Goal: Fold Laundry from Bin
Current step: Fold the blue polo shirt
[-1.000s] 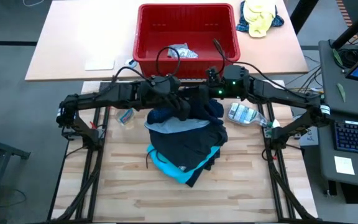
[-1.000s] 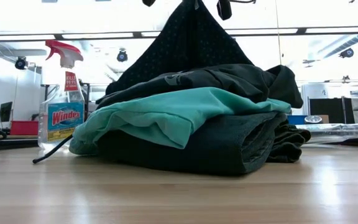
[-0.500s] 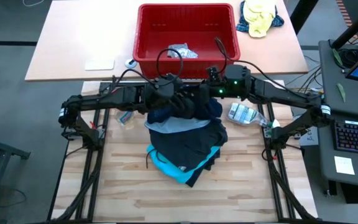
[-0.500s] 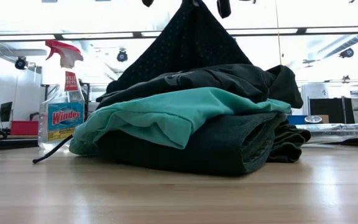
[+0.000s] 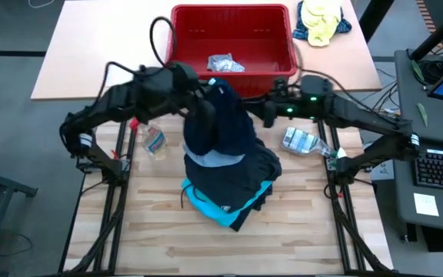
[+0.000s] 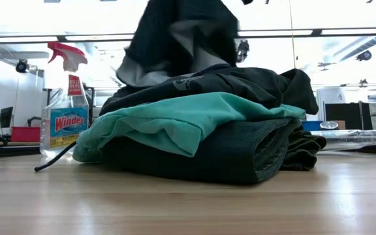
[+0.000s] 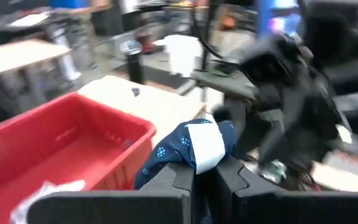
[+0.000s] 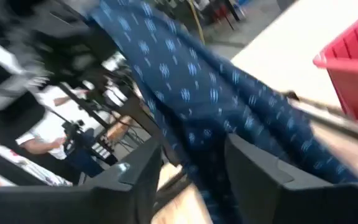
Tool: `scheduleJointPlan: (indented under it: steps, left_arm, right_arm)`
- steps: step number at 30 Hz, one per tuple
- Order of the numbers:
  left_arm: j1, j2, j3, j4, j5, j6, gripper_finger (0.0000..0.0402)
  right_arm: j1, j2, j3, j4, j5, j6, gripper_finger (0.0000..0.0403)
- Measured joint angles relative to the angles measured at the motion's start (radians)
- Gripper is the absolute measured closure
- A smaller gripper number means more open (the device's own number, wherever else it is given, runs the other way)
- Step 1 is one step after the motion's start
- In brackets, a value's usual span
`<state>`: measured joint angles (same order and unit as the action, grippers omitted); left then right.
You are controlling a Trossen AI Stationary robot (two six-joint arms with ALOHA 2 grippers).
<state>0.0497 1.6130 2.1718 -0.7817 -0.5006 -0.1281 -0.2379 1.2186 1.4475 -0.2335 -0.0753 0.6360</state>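
Left tool (image 7: 205,177): fingers together, clamped on the navy dotted garment (image 5: 225,115) at its white neck label. Since a second ago this tool has shut and risen clear of the pile, carrying the garment up and toward the bin (image 5: 279,19); it now hangs as a long drape down onto the pile in front of the bin.

Right tool (image 8: 191,174): fingers apart, the navy cloth passing loosely between them. It was shut on this garment a second ago and has now let go, drawn back to the garment's right side.

Remaining laundry (image 6: 194,124): black, turquoise and dark grey pieces, stacked mid-bench, unmoved.

Bin: red, at the bench's far edge, one small pale item inside.

Spray bottle (image 6: 62,108): left of the pile.

Assessment: the garment has passed from right tool to left; likely a re-grip is due before it can be spread and folded.
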Motion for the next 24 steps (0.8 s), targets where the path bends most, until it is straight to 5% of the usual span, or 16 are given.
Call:
scheduleJointPlan:
  steps: [6, 11, 16, 19, 21, 24]
  left_arm:
    - [-0.018, 0.002, 0.189, -0.014, 0.219, 0.169, 0.0401]
    - [-0.016, -0.05, 0.164, 0.075, 0.331, 0.218, 0.0401]
    - [-0.018, -0.065, 0.171, 0.05, 0.608, 0.302, 0.0401]
    - [-0.017, -0.07, 0.173, 0.01, 0.849, 0.384, 0.0401]
    - [-0.018, -0.069, 0.172, -0.045, 1.012, 0.457, 0.0401]
    - [-0.021, -0.061, 0.17, -0.078, 1.067, 0.481, 0.0401]
  right_arm:
    - [0.0, -0.035, 0.003, 0.004, -0.014, -0.11, 0.0178]
    - [0.0, -0.039, 0.002, 0.007, -0.047, -0.142, 0.0151]
    - [0.0, -0.03, 0.002, 0.032, -0.194, -0.186, 0.013]
    - [0.003, -0.02, 0.002, 0.053, -0.374, -0.267, 0.0122]
    - [0.012, -0.007, 0.002, 0.053, -0.404, -0.302, 0.012]
    - [0.013, 0.026, 0.002, 0.052, -0.406, -0.333, 0.012]
